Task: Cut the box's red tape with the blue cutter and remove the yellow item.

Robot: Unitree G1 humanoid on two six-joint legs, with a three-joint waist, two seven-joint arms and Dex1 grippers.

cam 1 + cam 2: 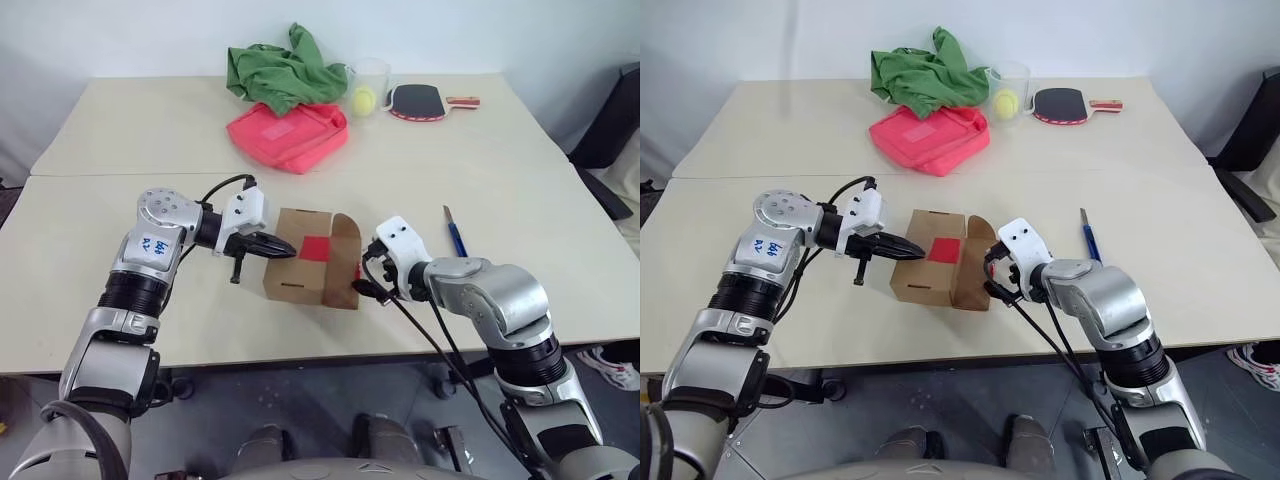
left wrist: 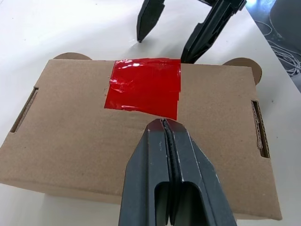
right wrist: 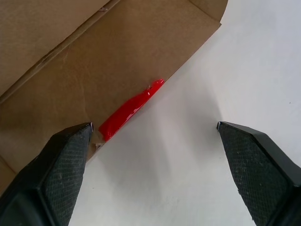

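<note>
The left gripper [image 1: 283,248], clamped empty, moves just above the box [image 1: 300,285] while the wide-open right gripper [image 1: 368,275] waits at three o'clock.

box inside: small brown cardboard box [image 1: 305,268] with one flap open, contents hidden
red tape: bright red square tape patch [image 3: 129,109] seen edge-on in right wrist view
blue cutter: slim blue pen-like cutter [image 1: 456,234], blade too small to tell

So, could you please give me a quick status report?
Left gripper shut, tips over red tape on brown cardboard box. Right gripper open beside box. Slim blue cutter untouched on table.
</note>
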